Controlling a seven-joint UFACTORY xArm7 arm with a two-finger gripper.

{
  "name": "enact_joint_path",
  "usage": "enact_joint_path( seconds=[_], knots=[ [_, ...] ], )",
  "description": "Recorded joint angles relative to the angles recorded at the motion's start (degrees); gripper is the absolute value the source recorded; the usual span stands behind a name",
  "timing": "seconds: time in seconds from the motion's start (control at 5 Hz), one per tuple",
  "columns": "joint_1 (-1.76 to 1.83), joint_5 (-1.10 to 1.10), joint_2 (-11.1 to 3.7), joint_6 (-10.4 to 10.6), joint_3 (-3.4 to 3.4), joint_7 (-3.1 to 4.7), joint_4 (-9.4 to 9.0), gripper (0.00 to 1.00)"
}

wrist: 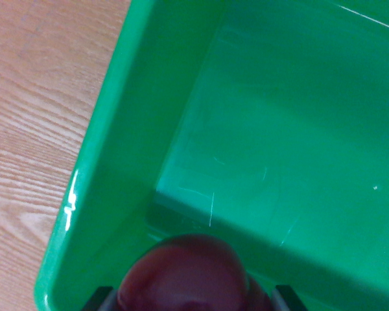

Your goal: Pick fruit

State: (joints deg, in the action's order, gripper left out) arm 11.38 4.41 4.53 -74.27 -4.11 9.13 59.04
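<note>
We are looking straight down from the wrist into a green bin (117, 162), whose floor shows only faint scratches and nothing lying on it in the part we can see. The bin sits on a wood-grain desk (39, 97), which fills the wrist view's left.

At the bottom edge of the view, a dark red, rounded fruit (181, 272) sits between the two dark finger tips of the end effector (188, 299). Only the very ends of those fingers show, one at each side of the fruit, pressed close against it, so we read the end effector as closed on the fruit and carrying it. We cannot tell which kind of fruit it is; the skin is smooth and glossy, a plum or a small apple perhaps.

The fruit hangs inside the bin's outline, near the wall at the wrist view's left, and appears to be above the floor, not resting on it.

We judge the picking done and the placing in hand. The next move calls for lowering a little, keeping clear of the near wall, then opening the fingers so the fruit drops softly instead of rolling.
</note>
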Motion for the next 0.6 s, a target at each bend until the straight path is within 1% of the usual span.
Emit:
enact_joint_path(
  seconds=[0.2,0.4,0.6],
  knots=[
    [-0.04,-0.01,1.05,-2.2,0.01,-0.09,1.14,1.00],
    [-0.04,-0.01,1.05,-2.2,0.01,-0.09,1.14,1.00],
    [-0.07,-0.02,2.10,-4.4,0.03,-0.18,2.28,1.00]
  ],
)
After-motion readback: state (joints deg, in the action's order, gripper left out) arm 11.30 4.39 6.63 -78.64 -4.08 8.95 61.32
